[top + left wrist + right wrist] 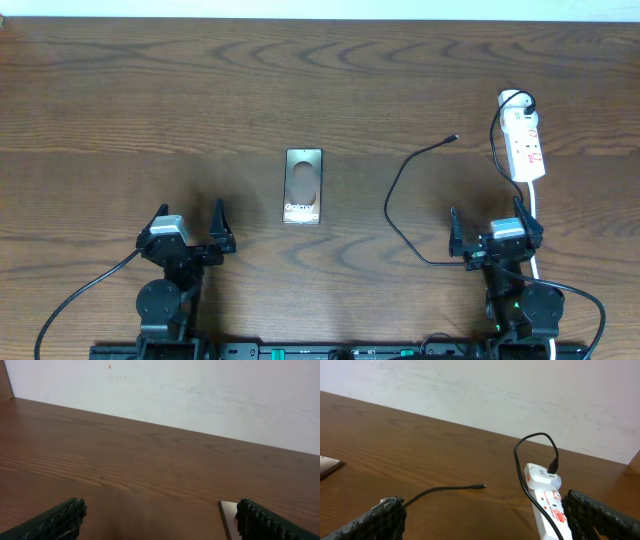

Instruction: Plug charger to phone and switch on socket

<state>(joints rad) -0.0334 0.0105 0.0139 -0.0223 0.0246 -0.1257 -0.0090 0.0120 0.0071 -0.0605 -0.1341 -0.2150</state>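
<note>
The phone lies flat at the table's middle, dark grey with white "Galaxy" lettering; its corner shows in the left wrist view. The charger cable curves from its free plug tip down toward my right arm, then up to its black plug at the far end of the socket strip. In the right wrist view the tip lies loose left of the strip. My left gripper is open and empty, left of the phone. My right gripper is open and empty, just in front of the strip.
The strip's white cord runs down past my right gripper. A white wall stands behind the table's far edge. The robots' black cables trail at the front edge.
</note>
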